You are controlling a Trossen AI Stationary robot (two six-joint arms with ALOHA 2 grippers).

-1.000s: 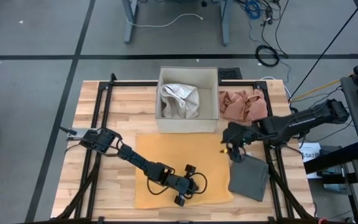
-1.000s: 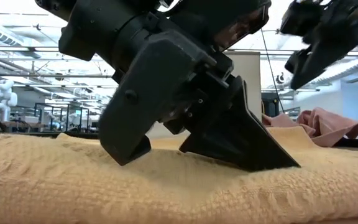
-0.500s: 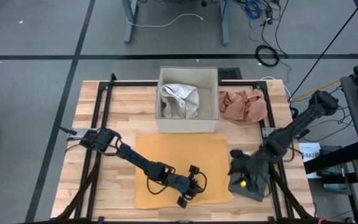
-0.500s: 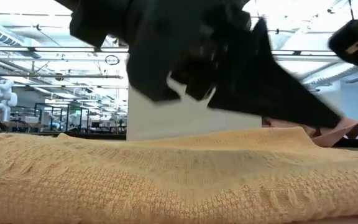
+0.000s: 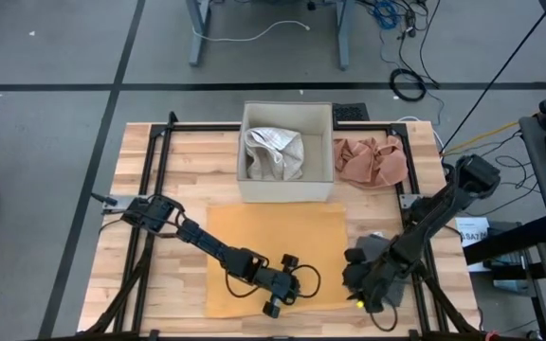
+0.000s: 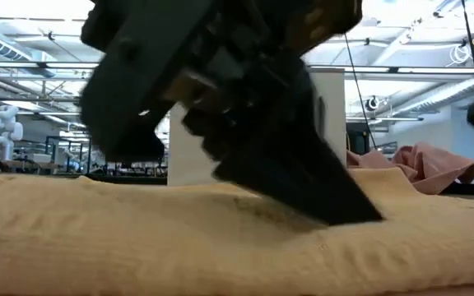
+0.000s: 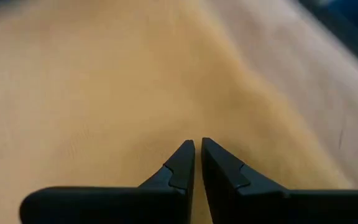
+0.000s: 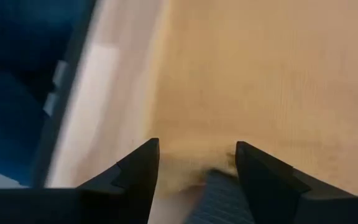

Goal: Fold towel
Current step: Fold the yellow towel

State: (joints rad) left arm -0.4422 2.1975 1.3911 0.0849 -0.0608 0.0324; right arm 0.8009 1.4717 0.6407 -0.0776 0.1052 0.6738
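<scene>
Currently, left gripper [image 5: 275, 301] sits on yellow towel [image 5: 273, 237] near front edge, fingers together. Right gripper [image 5: 358, 284] at towel's front-right corner, beside grey cloth [image 5: 384, 251], fingers apart.

Both arms are matte black, chunky jointed segments with rounded housings. The left gripper [image 5: 275, 301] has a thin black cable looping off beside it, and its fingers [image 7: 180, 167] are dark angular wedges tapering to points. The right gripper [image 5: 360, 292] shows a small yellow-green spot near its tip.
</scene>
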